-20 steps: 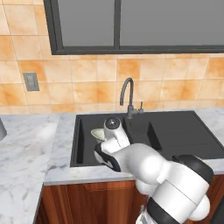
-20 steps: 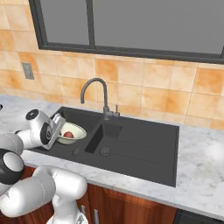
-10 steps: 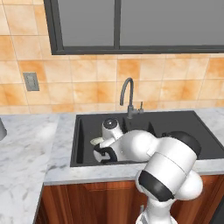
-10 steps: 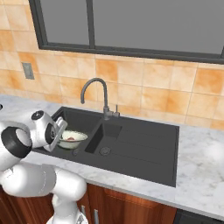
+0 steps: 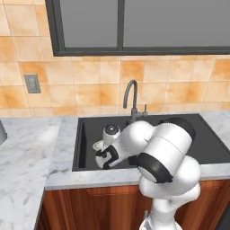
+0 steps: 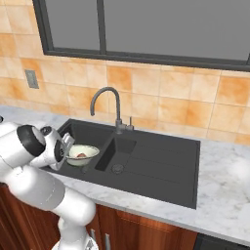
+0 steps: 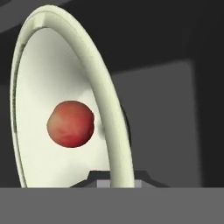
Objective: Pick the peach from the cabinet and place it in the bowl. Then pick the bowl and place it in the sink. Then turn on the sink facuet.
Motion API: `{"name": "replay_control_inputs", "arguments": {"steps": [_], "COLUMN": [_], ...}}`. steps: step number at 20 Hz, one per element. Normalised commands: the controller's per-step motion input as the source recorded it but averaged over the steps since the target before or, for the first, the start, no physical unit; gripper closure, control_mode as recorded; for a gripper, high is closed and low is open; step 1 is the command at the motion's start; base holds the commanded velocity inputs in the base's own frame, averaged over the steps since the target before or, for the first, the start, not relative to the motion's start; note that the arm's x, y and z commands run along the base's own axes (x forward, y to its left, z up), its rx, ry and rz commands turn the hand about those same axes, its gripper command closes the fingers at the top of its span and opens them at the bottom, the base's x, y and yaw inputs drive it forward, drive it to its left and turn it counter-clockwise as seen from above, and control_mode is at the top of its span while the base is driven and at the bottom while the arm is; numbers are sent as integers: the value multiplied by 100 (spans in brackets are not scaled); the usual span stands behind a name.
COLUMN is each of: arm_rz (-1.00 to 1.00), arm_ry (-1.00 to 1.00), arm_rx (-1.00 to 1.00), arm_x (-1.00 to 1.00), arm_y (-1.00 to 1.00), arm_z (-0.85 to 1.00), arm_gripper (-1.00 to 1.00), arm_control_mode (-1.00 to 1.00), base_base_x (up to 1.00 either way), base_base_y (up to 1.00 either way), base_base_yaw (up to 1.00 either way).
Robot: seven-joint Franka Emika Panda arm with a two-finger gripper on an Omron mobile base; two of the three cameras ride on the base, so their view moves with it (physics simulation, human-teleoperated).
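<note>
The cream-white bowl (image 6: 84, 150) sits low inside the left basin of the black sink (image 6: 161, 161), with the reddish peach (image 6: 81, 155) lying in it. My gripper (image 6: 66, 145) is shut on the bowl's near rim. In the hand view the rim (image 7: 109, 118) runs down between my fingertips (image 7: 146, 177), and the peach (image 7: 71, 124) rests on the bowl's inner wall. From the left, my arm covers most of the bowl (image 5: 97, 145) in the sink (image 5: 206, 139). The gooseneck faucet (image 6: 108, 100) (image 5: 130, 96) stands behind the basins. The cabinet is below the counter.
White marble counter (image 5: 27, 148) (image 6: 229, 195) surrounds the sink. A wall outlet (image 5: 32, 83) sits on the tiled backsplash at left, under a dark-framed window. A grey object (image 5: 2, 133) pokes in at the left edge. My own elbow bulks over the counter's front edge.
The bowl with the peach has sunk a little lower into the left basin, still gripped. My arm's elbow has swung up and toward the sink.
</note>
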Motion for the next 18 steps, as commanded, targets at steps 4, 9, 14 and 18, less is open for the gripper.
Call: {"name": "replay_control_inputs", "arguments": {"steps": [4,9,14,18], "arm_rz": [0,0,-1,-3], "arm_ry": [0,0,0,0], "arm_rx": [11,11,2,0], "arm_x": [19,18,30,32], "arm_y": [17,23,3,1], "arm_z": [-20,-34,-42,-37], "arm_gripper": [100,100,100,100], "arm_control_mode": [-100,-100,-100,-100], "base_base_x": [0,0,0,0], "base_base_y": [0,0,0,0], "base_base_yaw": [0,0,0,0]}}
